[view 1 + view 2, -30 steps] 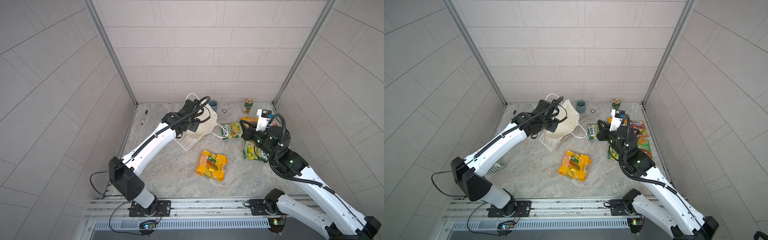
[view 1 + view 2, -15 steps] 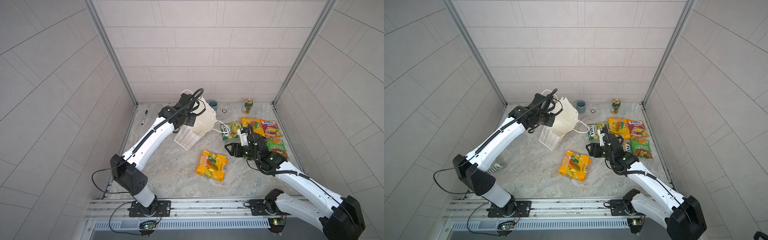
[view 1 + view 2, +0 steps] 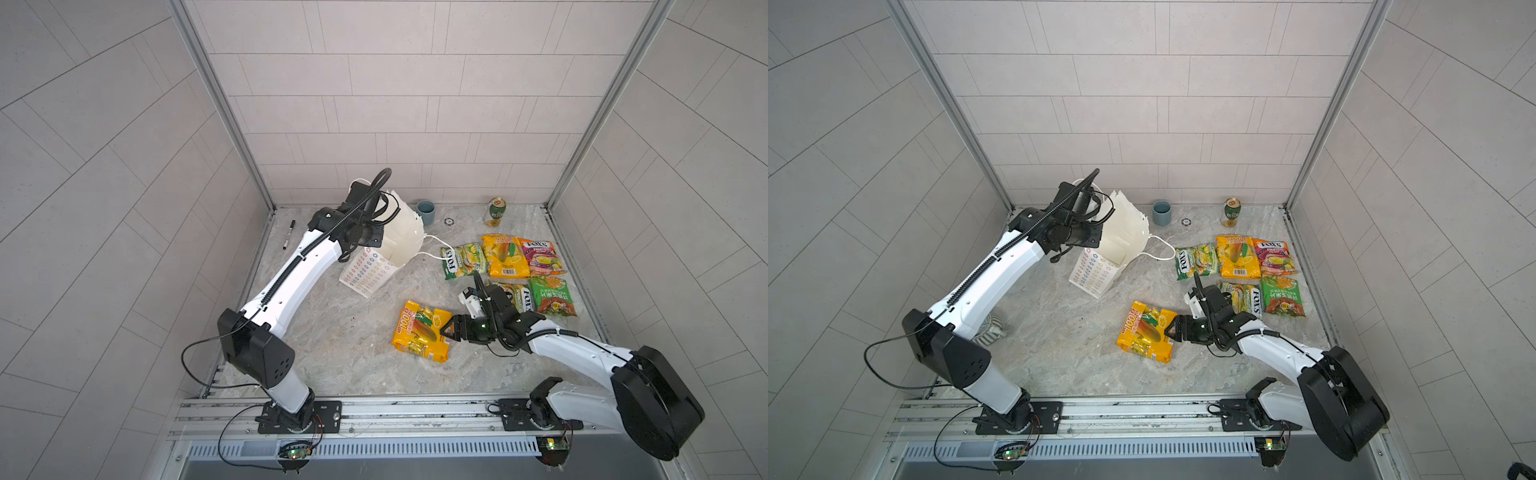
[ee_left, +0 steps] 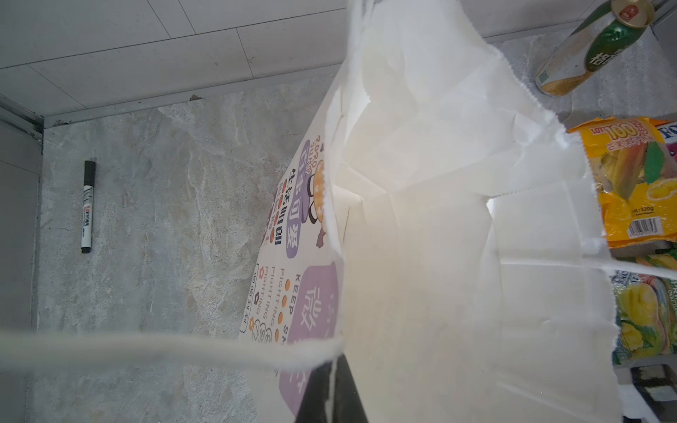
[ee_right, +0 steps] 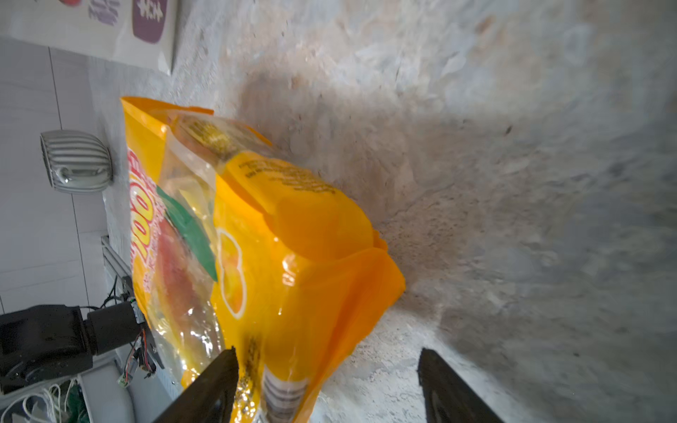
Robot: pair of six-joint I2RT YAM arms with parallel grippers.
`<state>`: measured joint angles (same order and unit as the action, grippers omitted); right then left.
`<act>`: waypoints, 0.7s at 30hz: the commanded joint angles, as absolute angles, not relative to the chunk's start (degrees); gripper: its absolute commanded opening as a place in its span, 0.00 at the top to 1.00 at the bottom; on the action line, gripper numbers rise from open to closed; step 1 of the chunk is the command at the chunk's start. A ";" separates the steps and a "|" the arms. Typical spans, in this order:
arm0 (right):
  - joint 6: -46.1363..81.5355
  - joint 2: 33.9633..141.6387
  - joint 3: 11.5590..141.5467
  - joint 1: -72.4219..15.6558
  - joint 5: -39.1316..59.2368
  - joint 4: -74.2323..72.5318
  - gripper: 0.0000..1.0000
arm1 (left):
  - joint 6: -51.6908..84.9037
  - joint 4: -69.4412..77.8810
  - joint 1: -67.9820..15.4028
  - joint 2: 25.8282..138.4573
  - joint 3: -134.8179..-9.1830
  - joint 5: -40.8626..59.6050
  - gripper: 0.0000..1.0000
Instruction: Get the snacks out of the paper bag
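Note:
The white paper bag (image 3: 401, 241) (image 3: 1125, 237) hangs tilted at the back left, its mouth toward the snacks. My left gripper (image 4: 333, 370) is shut on the bag's rim beside a cord handle; the bag's inside (image 4: 421, 219) looks white and bare. An orange snack packet (image 3: 422, 330) (image 3: 1146, 330) lies alone on the table in front. My right gripper (image 3: 446, 330) (image 5: 328, 357) is open at its right edge, and a corner of the packet (image 5: 293, 238) lies between the jaws. Several more snacks lie at the right, among them a green-yellow FOX'S packet (image 3: 463, 259) and a pink one (image 3: 540, 255).
A green-and-gold can (image 3: 496, 212), a blue cup (image 3: 426, 211) and a small ring (image 3: 449, 221) stand along the back wall. A marker pen (image 3: 289, 235) lies at the back left. A grey ribbed object (image 3: 990, 328) sits under my left arm. Tiled walls enclose three sides.
My right gripper has opened and come forward and left, from the row of packets to the lone orange packet. My left arm has lifted and swung the bag slightly left.

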<state>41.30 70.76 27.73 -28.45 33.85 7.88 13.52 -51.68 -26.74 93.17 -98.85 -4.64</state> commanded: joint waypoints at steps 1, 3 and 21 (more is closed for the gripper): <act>40.22 73.19 28.48 -28.65 37.53 6.33 0.29 | 13.65 -51.45 -26.19 91.81 -97.94 -3.96 1.00; 39.76 74.73 28.27 -28.73 37.03 6.26 0.35 | 13.64 -51.39 -26.19 92.19 -98.07 -2.91 1.00; 32.14 72.38 39.98 -27.71 30.67 20.03 1.00 | 13.89 -49.07 -26.06 91.79 -96.84 -3.53 1.00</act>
<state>35.79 74.24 36.62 -28.29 33.93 13.61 13.72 -49.19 -26.26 93.14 -97.67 -2.68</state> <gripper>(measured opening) 0.049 0.044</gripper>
